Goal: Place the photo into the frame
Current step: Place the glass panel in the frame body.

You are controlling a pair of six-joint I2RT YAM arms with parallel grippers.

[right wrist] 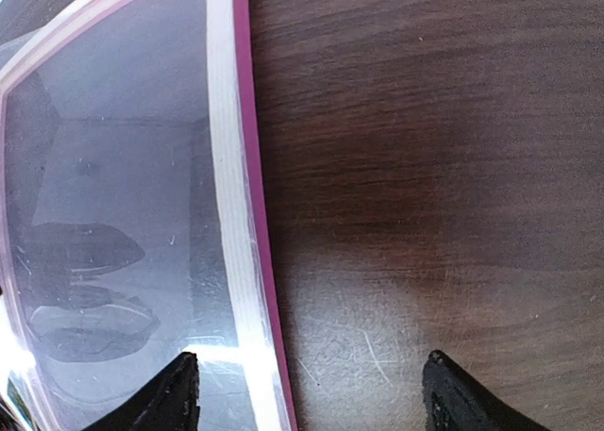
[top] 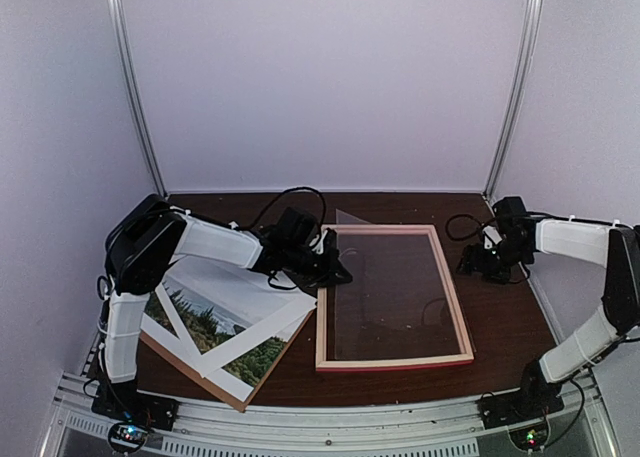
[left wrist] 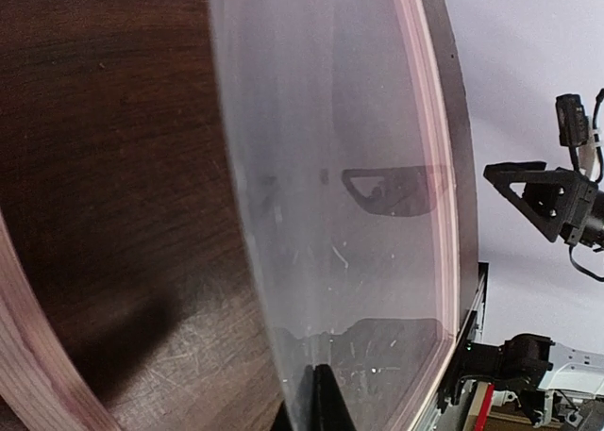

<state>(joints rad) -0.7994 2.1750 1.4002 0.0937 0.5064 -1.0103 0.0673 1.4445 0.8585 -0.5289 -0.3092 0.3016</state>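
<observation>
The frame (top: 395,362) lies flat on the dark table, pale wood side up, with a pink outer edge (right wrist: 257,261). A clear pane (top: 390,287) rests in it, its far left corner sticking up past the back rail. My left gripper (top: 336,272) is shut on that pane's left edge, and its fingertips (left wrist: 326,403) pinch the sheet (left wrist: 330,167). The photo (top: 205,322) lies at the left, partly covered by a white mat (top: 255,297). My right gripper (top: 478,263) stands open beside the frame's right rail, with nothing between its fingers (right wrist: 179,393).
A brown backing board (top: 200,377) lies under the photo and mat at the near left. Cables (top: 290,202) trail behind the left arm. The enclosure's white walls and metal posts (top: 515,87) close in the back. Bare wood (right wrist: 425,167) lies right of the frame.
</observation>
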